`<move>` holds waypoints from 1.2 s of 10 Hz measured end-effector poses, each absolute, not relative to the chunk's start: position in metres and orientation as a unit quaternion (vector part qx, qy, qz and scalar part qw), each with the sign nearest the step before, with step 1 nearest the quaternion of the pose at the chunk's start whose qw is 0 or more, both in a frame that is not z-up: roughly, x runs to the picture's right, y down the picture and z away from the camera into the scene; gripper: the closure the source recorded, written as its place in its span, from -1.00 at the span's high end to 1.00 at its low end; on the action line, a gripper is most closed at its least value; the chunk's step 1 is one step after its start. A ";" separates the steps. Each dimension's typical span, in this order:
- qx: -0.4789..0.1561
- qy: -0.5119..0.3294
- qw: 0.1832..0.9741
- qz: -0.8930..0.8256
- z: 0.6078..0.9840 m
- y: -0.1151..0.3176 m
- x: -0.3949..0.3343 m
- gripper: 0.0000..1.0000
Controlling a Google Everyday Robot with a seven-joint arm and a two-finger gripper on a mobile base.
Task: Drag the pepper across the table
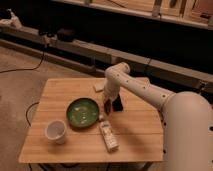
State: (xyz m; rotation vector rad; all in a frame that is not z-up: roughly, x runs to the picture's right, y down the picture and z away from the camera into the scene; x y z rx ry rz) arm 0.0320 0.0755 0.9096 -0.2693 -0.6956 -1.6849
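My gripper (107, 103) hangs from the white arm and reaches down to the light-wood table (60, 92) just right of centre. The small dark-red pepper (105, 107) shows right at the gripper's tip, low on the tabletop, between the green bowl (83, 112) and the black phone (118, 104). The pepper is partly hidden by the gripper, so I cannot tell whether it is held or only touched.
A white cup (55, 131) stands at the front left. A white tube-like bottle (108, 136) lies in front of the gripper. A small pale object (99, 87) lies near the back edge. The arm's big white body (192, 132) fills the right side.
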 end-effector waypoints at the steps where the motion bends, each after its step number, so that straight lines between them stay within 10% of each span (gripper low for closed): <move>1: -0.116 -0.301 0.605 -0.728 0.910 0.076 0.032 -0.28; 12: -0.206 -0.282 0.643 -0.682 0.849 0.161 0.017 -0.28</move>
